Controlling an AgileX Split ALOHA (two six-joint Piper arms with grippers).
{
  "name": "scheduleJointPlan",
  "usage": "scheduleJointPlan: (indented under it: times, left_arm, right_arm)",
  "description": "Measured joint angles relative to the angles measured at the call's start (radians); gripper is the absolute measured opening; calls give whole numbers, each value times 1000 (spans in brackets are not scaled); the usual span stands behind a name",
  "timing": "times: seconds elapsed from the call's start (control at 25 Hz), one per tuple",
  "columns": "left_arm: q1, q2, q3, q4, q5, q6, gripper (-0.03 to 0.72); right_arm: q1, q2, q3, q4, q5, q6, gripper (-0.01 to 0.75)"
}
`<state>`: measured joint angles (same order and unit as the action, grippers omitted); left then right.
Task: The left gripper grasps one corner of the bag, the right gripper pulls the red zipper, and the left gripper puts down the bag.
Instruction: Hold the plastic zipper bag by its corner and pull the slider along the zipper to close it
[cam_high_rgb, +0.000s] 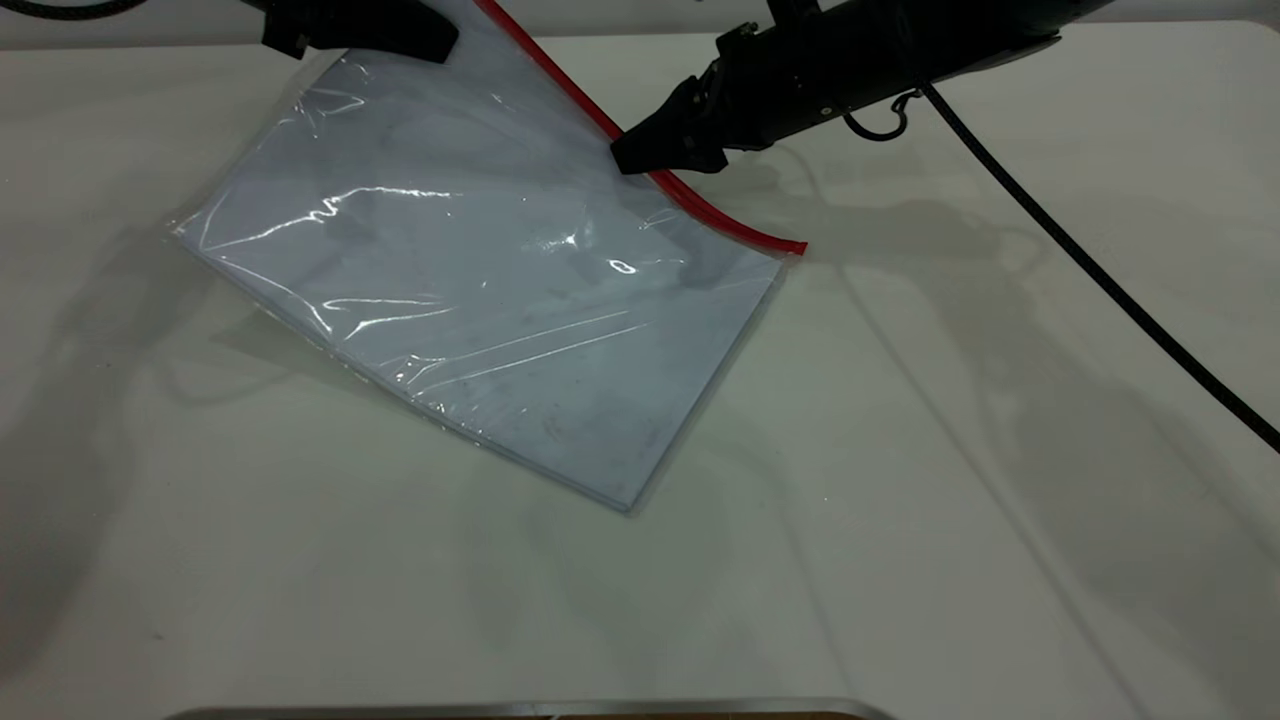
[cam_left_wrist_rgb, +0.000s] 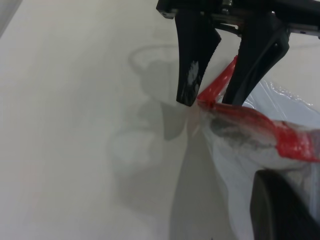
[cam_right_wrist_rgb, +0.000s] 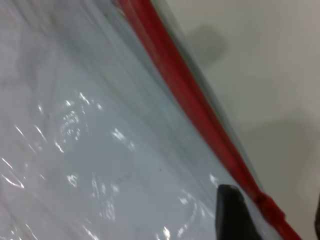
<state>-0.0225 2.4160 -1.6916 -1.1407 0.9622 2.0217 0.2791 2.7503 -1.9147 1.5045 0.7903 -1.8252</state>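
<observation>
The bag (cam_high_rgb: 480, 290), a clear pouch over a bluish-white sheet, lies slanted on the white table with its far corner lifted. The red zipper (cam_high_rgb: 720, 215) runs along its right long edge. My left gripper (cam_high_rgb: 400, 45) is at the far left, shut on that raised corner; in the left wrist view one of its fingers (cam_left_wrist_rgb: 280, 210) shows beside the crumpled plastic (cam_left_wrist_rgb: 235, 150). My right gripper (cam_high_rgb: 640, 158) is at the zipper, open, with one finger on each side of the strip. In the right wrist view the small red slider (cam_right_wrist_rgb: 270, 206) sits between its fingers (cam_right_wrist_rgb: 230, 215).
A thick black cable (cam_high_rgb: 1100, 270) trails from the right arm across the table's right side. A metal edge (cam_high_rgb: 520, 708) runs along the front of the table (cam_high_rgb: 1000, 500).
</observation>
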Motion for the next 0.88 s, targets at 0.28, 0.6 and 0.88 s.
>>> scheduleJointPlan:
  times: [0.28,0.6,0.88]
  left_arm:
    - [0,0,0,0,-2,-7,57]
    - [4,-7,0,-43,-8,-6,57]
    - [34,-47,1,-146,-6,43,57]
  right_arm:
    - [0,0,0,15,28,-39,151]
    - [0,-2,-4,-65,43,-50,33]
    - [-17,-3,-6,-154,23,-33,33]
